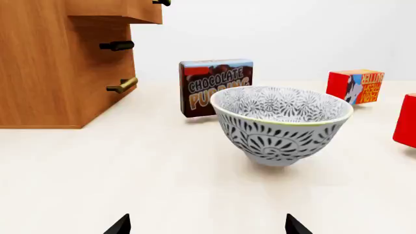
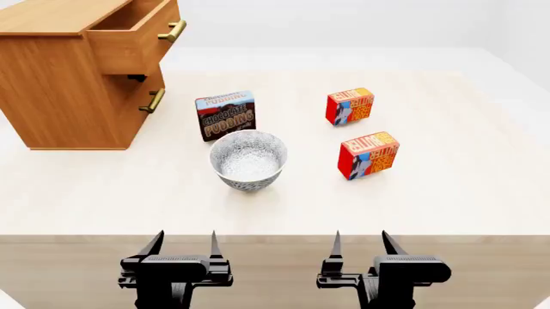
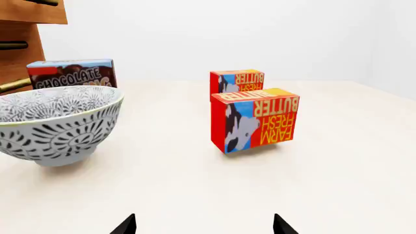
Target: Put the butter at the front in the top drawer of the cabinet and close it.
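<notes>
Nearest, both tools hang wide and empty at the desk's near edge: left tool, right tool. The front butter stands just far of the right tool, nearer that arm. The top drawer gapes far left.

We see only the near corner of the top drawer; the cabinet runs off the head view's left and top edges. In the left wrist view the bowl covers the lower right of the chocolate pudding box, and the front butter box is cut by the edge. Its far twin sits in full view beyond it
</notes>
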Robot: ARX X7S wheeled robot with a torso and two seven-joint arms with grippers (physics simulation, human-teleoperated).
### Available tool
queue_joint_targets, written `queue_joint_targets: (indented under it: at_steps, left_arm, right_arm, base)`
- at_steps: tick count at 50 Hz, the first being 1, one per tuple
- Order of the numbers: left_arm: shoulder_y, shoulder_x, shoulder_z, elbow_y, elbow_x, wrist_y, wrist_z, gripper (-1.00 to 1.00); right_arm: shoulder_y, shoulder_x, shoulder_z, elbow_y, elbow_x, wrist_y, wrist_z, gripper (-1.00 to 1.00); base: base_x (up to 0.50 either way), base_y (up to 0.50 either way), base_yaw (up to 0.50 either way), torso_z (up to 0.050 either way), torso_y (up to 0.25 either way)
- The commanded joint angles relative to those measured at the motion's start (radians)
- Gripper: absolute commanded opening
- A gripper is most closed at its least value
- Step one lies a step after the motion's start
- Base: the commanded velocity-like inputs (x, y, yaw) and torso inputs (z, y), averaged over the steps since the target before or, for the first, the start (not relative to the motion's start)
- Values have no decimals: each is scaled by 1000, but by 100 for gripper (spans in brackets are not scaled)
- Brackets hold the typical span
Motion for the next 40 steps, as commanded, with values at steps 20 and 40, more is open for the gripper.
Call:
queue_joint_targets:
  at_steps: [20,40]
  left_arm:
    - [58,-95,72,339,-195,-172,23,100]
    - [-277,-218,-6,838,-305,-686,-89,100]
  right_arm:
    - [-39,59,-85,-266,12,175,107,100]
    - [272,72,-51,-718,57,735,98,100]
  base:
    - [0,0,0,0,0]
    - [0,0,0,0,0]
